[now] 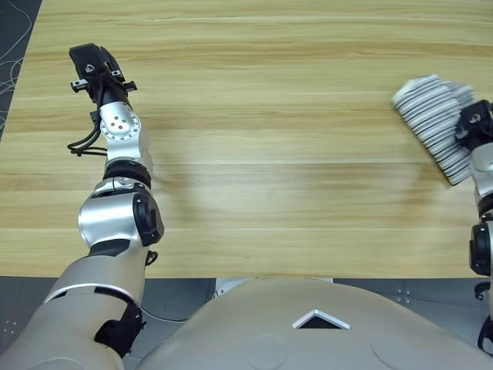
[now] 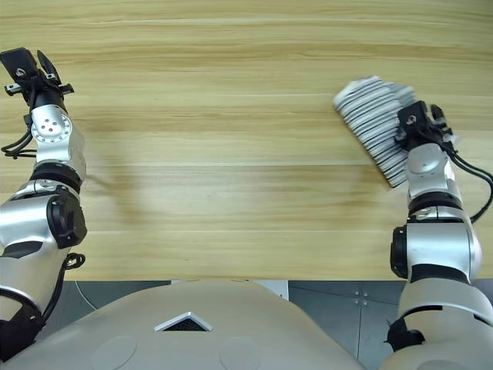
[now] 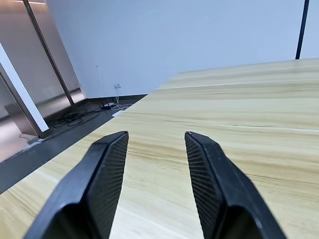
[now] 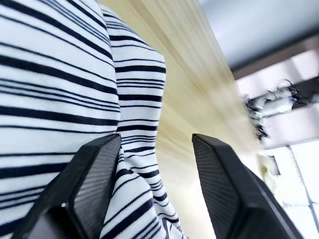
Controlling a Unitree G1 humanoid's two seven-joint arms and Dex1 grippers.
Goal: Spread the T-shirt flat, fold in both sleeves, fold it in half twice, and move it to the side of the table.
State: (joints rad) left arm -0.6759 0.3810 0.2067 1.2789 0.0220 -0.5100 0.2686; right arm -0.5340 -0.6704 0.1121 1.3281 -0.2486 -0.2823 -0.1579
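Observation:
The T-shirt [image 2: 370,116], white with dark stripes, lies folded into a small bundle near the right edge of the wooden table [image 1: 269,154]. My right gripper [image 2: 420,123] is at the bundle's right part, and in the right wrist view its fingers [image 4: 94,174] stand open with the striped cloth [image 4: 60,74] partly between them. Far from the shirt, my left gripper [image 1: 96,58] is over the table's left side. Its jaws are open with nothing between them, as the left wrist view [image 3: 156,137] shows.
The table's left edge runs close beside the left gripper, with dark floor and cables [image 1: 11,46] beyond it. Bare wood stretches across the middle between the two arms.

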